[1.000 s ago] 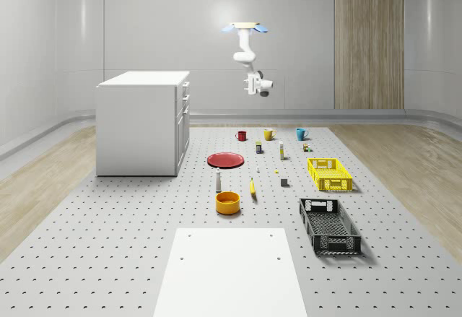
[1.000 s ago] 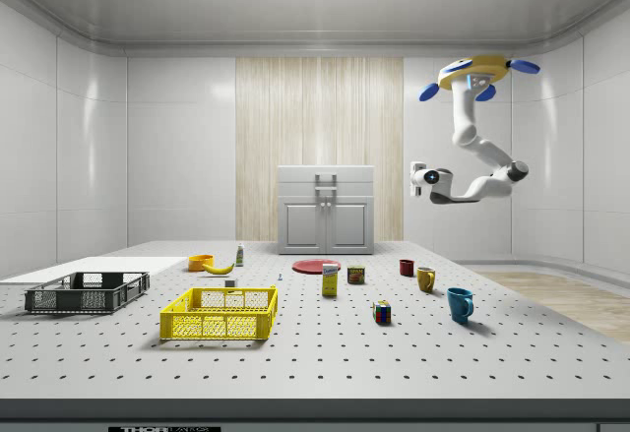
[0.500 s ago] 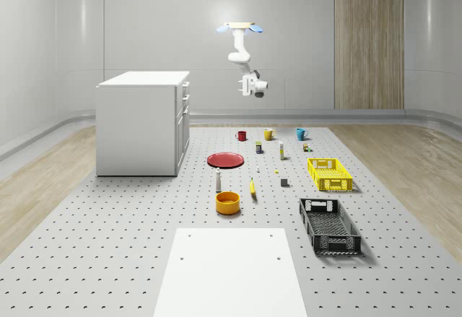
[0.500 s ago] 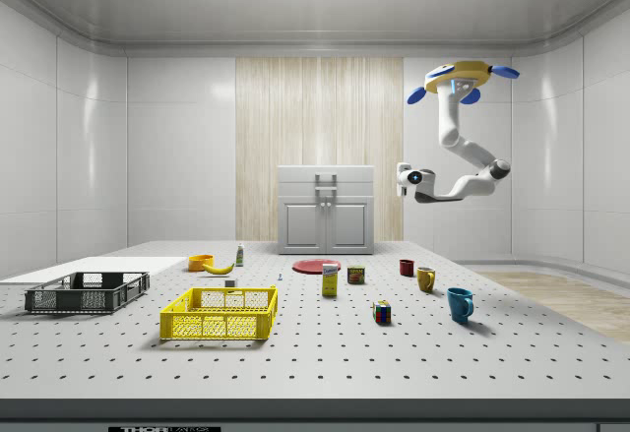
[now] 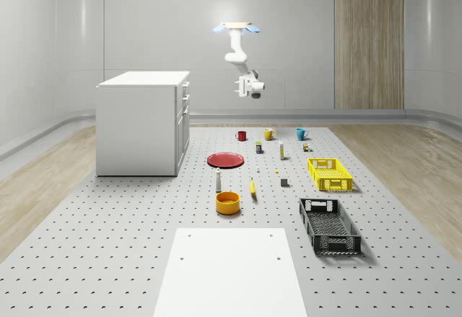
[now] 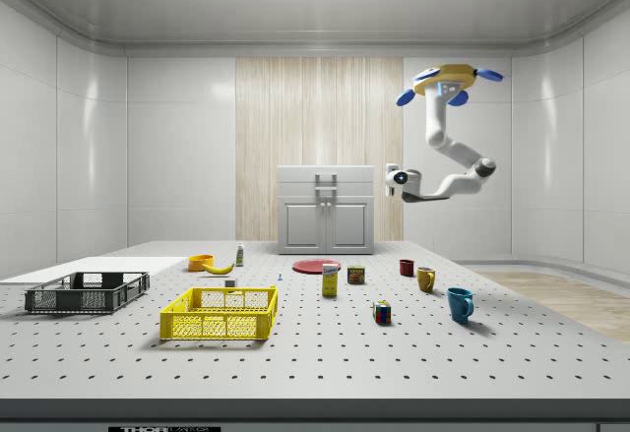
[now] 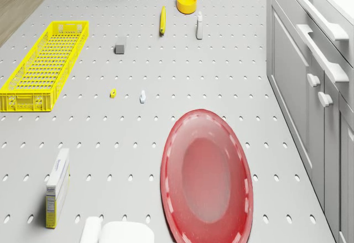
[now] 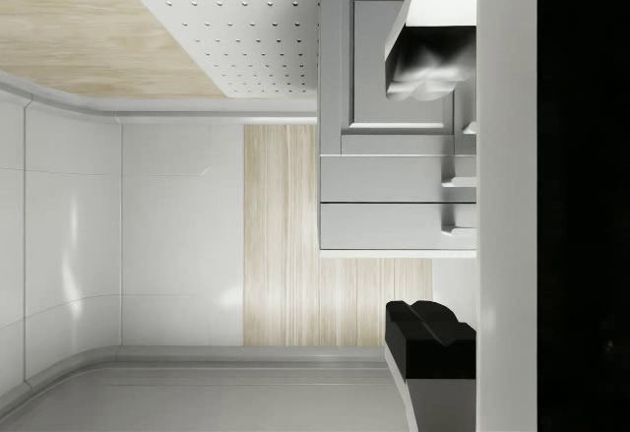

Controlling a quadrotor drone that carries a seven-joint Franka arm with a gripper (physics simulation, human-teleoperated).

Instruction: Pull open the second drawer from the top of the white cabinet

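The white cabinet [image 5: 141, 123] stands on the pegboard table at the whole-scene view's left, its drawer front facing right. All its drawers are closed. The second drawer [image 6: 326, 194] sits under the top one; in the wrist view the second drawer [image 8: 384, 178] lies straight ahead with its handle [image 8: 459, 184] past my fingers. The drone [image 5: 233, 27] hovers high over the table's far part, to the right of the cabinet. My gripper [image 5: 239, 86] hangs open in the air, well apart from the drawer front and pointing at it. Its two white fingers with black tips [image 8: 430, 339] stand wide apart.
A red plate [image 7: 204, 176] lies on the table in front of the cabinet doors. Red, yellow and blue mugs [image 5: 268, 134], small boxes, a banana [image 5: 253, 187], an orange bowl [image 5: 227, 202], a yellow crate [image 5: 330, 174] and a black crate [image 5: 329, 225] are spread over the table.
The drone with its arm has shifted toward the cabinet, leftward in both the whole-scene and side views. The gripper is nearer the drawer front. The cabinet is unchanged.
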